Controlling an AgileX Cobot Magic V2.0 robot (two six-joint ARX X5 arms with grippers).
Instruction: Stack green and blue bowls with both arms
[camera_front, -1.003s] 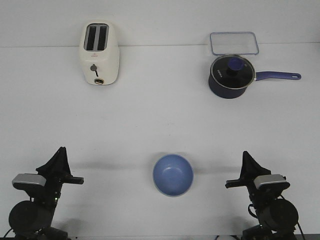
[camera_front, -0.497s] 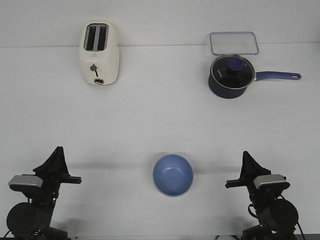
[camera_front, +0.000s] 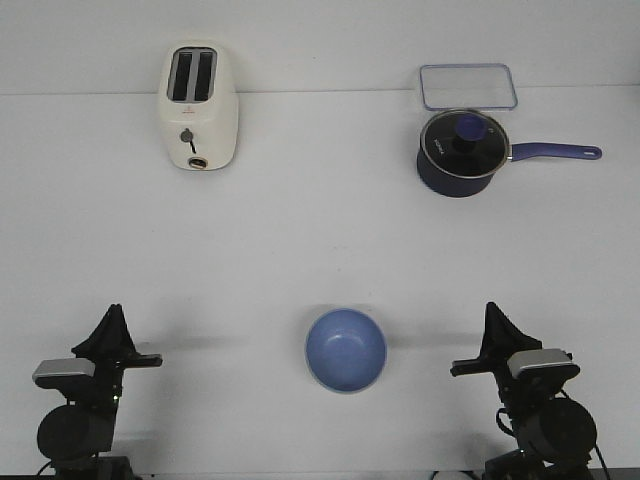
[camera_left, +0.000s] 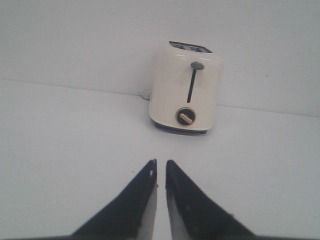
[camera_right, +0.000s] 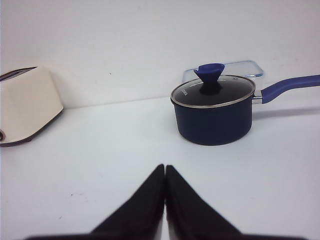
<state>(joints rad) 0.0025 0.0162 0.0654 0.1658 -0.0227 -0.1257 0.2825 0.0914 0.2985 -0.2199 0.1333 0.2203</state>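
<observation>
A cream two-slot toaster (camera_front: 199, 108) stands at the far left of the white bench (camera_front: 320, 240), and a dark navy saucepan with a glass lid and long blue handle (camera_front: 462, 152) sits far right, just in front of a clear rectangular plastic container (camera_front: 468, 86). The periwinkle blue round bowl (camera_front: 346, 350) rests upright near the front edge, between the two arms with bare bench around it; only this blue one is visible. The left gripper (camera_left: 160, 175) is low at the near left, tips almost together with a thin gap, and the right gripper (camera_right: 165, 172) is low at the near right, tips pressed together, both empty.

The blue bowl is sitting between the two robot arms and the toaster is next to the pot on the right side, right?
Not quite. The blue bowl does sit between the two arms, but the toaster is not next to the pot. In the front view the toaster stands at the far left of the table and the pot at the far right, well apart.
</observation>
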